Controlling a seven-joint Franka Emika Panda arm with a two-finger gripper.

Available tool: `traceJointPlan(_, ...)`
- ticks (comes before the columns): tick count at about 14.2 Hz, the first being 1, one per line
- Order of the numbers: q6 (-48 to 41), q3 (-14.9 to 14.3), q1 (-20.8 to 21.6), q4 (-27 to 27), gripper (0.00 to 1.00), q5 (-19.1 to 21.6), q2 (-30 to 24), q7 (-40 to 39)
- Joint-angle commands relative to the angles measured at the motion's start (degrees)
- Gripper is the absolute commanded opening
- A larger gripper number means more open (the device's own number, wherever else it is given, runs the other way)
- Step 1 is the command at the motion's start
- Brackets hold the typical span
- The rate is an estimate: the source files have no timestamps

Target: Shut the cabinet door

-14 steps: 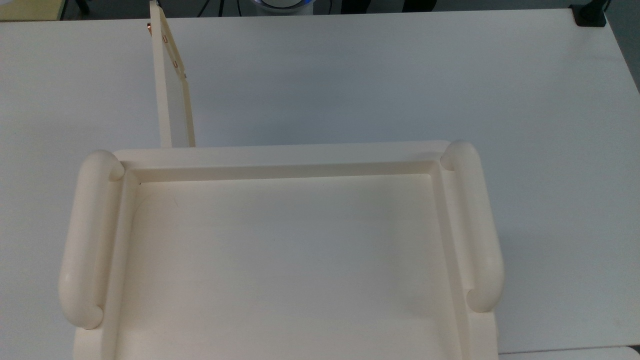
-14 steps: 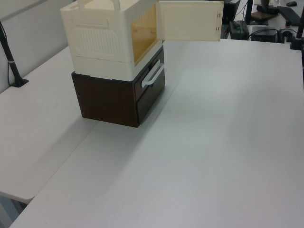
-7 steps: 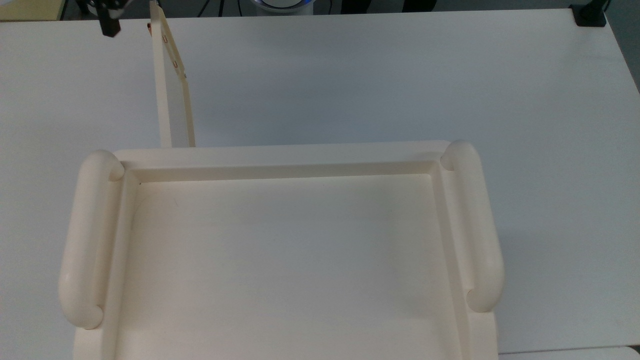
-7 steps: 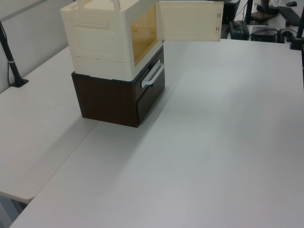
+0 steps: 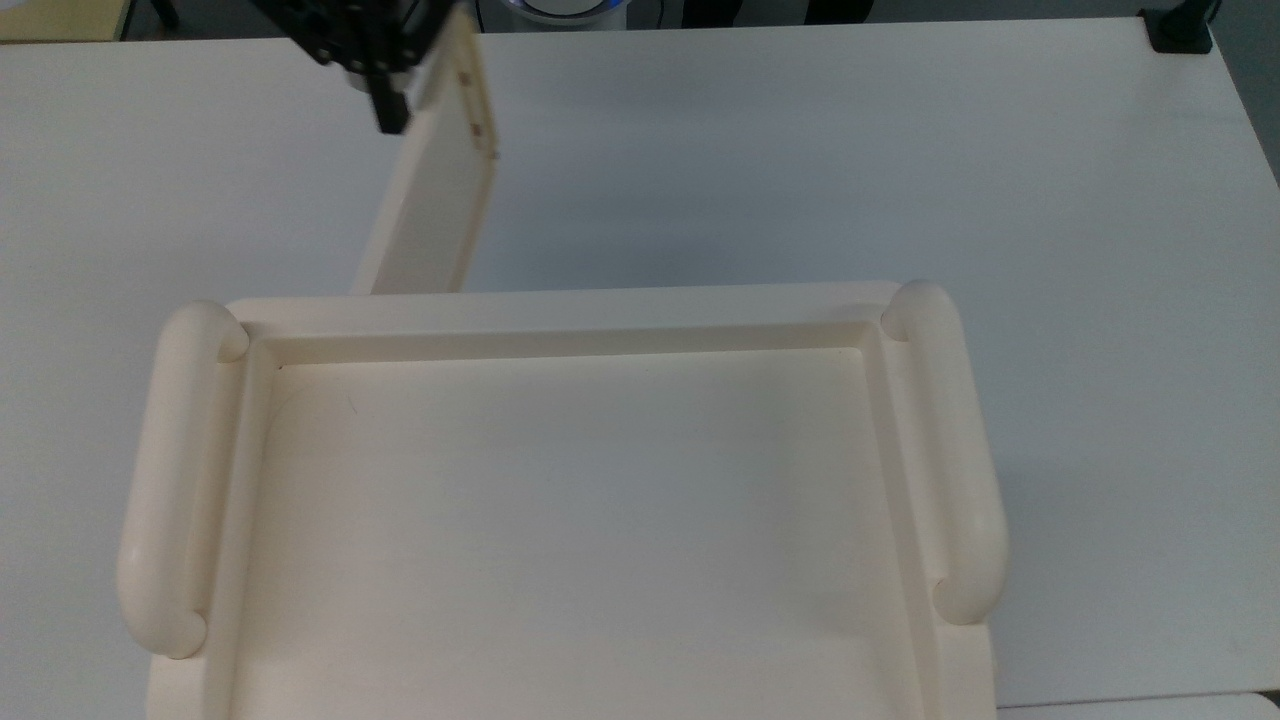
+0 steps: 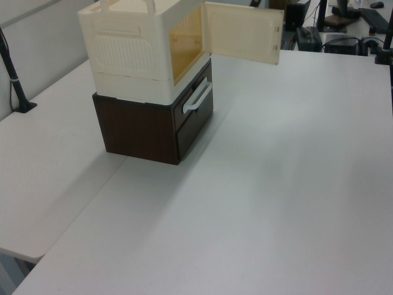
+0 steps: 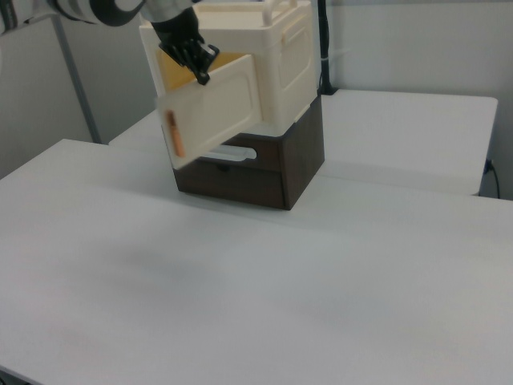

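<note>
The large cream-white plastic cabinet (image 5: 560, 500), its recessed tray top flanked by thick rounded rails, stands on a dark brown drawer unit (image 7: 252, 172) on the white table (image 5: 900, 150). Beyond it, the thin flat cream-white cabinet door (image 5: 430, 205) stands partly open, its outer face against the black two-finger gripper (image 5: 388, 108); the fingers are closed. The closing push appears under way; the next move calls for pressing the free edge onward until the door shuts.

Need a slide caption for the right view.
Gripper at the top edge of the half-open cabinet door, cabinet stacked on a dark drawer unit.
</note>
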Motion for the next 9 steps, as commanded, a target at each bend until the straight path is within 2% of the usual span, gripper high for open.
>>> traceJointPlan(1,6.1,-0.5,2.5,-1.3,0.0,0.2,1.2,4.5)
traceJointPlan(4,7.6,-0.5,2.6,-1.3,0.0,0.3,2.6,4.5)
traceJointPlan(9,20.4,-0.5,4.8,-1.2,0.0,0.3,7.0,4.4)
